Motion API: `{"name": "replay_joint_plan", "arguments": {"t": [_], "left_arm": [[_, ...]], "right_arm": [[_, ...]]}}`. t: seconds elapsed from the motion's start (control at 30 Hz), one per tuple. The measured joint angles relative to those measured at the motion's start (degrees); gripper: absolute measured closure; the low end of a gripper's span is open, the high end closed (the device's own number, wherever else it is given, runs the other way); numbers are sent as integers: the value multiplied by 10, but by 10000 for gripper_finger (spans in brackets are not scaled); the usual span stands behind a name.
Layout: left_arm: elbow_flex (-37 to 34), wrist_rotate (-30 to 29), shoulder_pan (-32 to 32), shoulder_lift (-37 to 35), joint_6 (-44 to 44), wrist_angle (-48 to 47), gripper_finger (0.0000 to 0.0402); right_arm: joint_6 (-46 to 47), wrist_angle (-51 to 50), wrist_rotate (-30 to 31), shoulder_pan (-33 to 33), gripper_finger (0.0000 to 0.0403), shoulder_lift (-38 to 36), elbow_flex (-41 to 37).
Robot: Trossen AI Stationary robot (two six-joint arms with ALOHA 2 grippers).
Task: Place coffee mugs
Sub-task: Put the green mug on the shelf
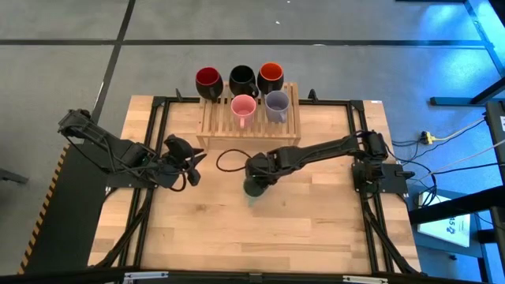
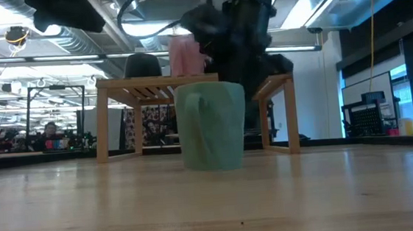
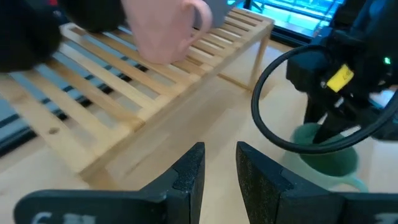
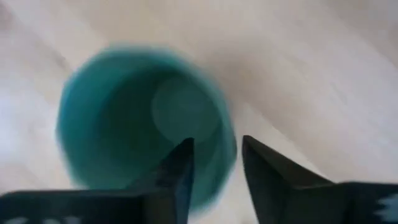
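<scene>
A pale green mug (image 1: 252, 189) (image 2: 211, 126) stands upright on its base on the table, near the middle, mouth up. My right gripper (image 1: 256, 175) (image 4: 216, 142) hangs over it, open, one finger inside the mouth and one outside the wall. Pink (image 1: 243, 109) and lavender (image 1: 277, 105) mugs sit on the wooden slatted rack (image 1: 217, 122). Dark red (image 1: 208, 81), black (image 1: 243, 79) and orange (image 1: 271, 76) mugs stand along its far side. My left gripper (image 1: 196, 162) (image 3: 219, 148) moves, open, left of the green mug, touching nothing. My right gripper comes at the green mug from above, pointing down, its fingers (image 4: 180, 168) astride the wall at the rim (image 4: 227, 155). A gap shows beside the wall, and I cannot tell whether either finger touches it. The mug stands on the table.
The rack stands on legs at the table's far middle, just beyond the green mug. A black cable loop (image 1: 229, 160) (image 3: 267, 106) hangs between the two grippers. Bare wood (image 1: 260, 237) stretches toward the near edge. Black frame rails (image 1: 146, 205) run along both sides.
</scene>
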Motion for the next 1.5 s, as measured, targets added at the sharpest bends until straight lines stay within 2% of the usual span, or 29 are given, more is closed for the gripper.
{"name": "replay_joint_plan", "arguments": {"t": [0.1, 0.2, 0.3, 0.4, 0.53, 0.7, 0.8, 0.87, 1.1, 1.33, 1.4, 1.5], "left_arm": [[0, 33, 0, 13, 4, 30, 317], [0, 79, 0, 36, 25, 81, 317], [0, 111, 0, 73, 51, 147, 317], [0, 130, 0, 118, 76, 218, 310], [9, 166, 1, 181, 128, 315, 273], [77, 216, -1, 265, 126, 312, 223], [126, 252, -18, 314, 108, 312, 213], [163, 241, -32, 350, 71, 303, 215], [255, 91, -86, 472, -110, 197, 216], [268, -29, -91, 562, -208, 186, 217], [268, -48, -87, 580, -232, 180, 217], [268, -46, -79, 600, -255, 183, 217]], "right_arm": [[-50, -22, -11, 11, 250, -33, 7], [-113, -39, 28, 45, 223, -85, 9], [-167, -70, 119, 96, 204, -121, 8], [-171, -94, 229, 154, 192, -155, -12], [-93, -105, 302, 233, 190, -200, -88], [33, -108, 318, 321, 193, -271, -225], [126, -101, 320, 368, 193, -312, -303], [179, -95, 323, 398, 193, -334, -347], [232, -34, 328, 464, 193, -371, -423], [228, -33, 349, 474, 193, -372, -428], [226, -33, 350, 474, 194, -372, -428], [215, -33, 349, 474, 194, -372, -428]]}}
